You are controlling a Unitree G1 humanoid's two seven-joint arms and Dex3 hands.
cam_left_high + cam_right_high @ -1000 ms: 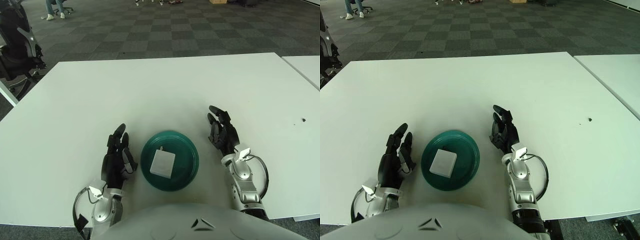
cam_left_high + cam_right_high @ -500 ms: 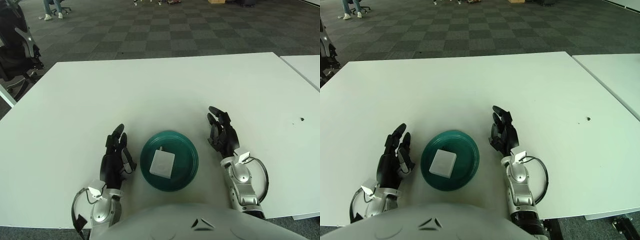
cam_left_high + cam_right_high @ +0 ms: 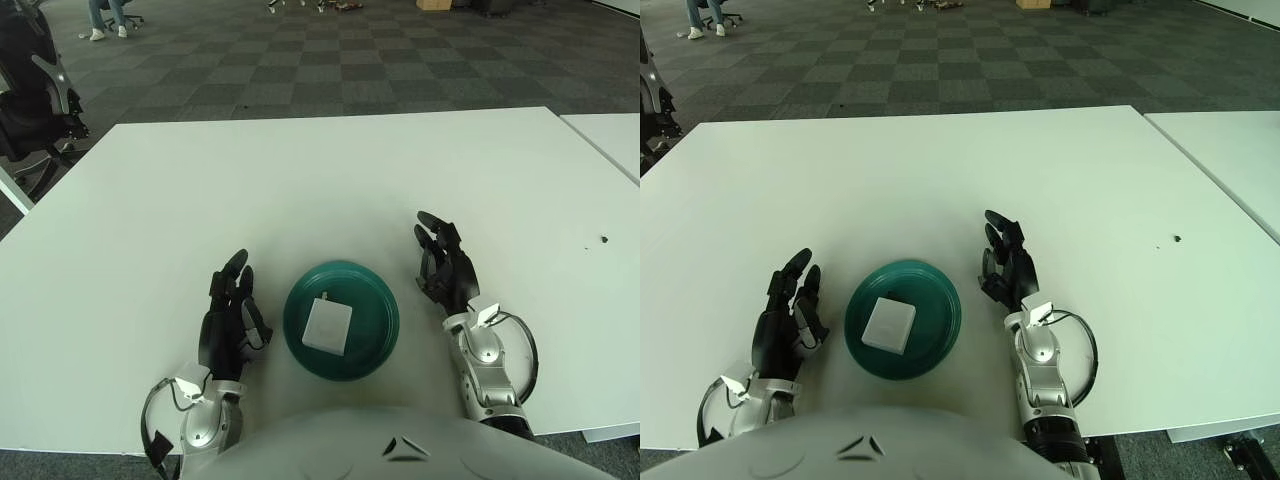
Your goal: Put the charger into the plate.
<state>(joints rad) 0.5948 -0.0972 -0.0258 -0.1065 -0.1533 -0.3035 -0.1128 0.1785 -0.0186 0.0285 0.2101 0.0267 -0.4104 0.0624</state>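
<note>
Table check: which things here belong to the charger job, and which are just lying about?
Job:
- charger, already lying in the plate
- plate, dark green
- left robot hand, open beside the plate
- right robot hand, open on the other side

Lying about:
- small dark speck on the table

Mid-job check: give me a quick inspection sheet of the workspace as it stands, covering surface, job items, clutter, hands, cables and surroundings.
Surface: white table, bare apart from the job's things; a second white table abuts at right.
Job's things: white charger lies flat inside the green plate, near the table's front edge.
Clutter: one small dark speck on the table at right.
Hands: left hand rests left of the plate, fingers relaxed, holding nothing; right hand rests right of it, likewise.
Cables: a black cable loops at the right wrist, another at the left.
Surroundings: checkered carpet; black chair far left.
</note>
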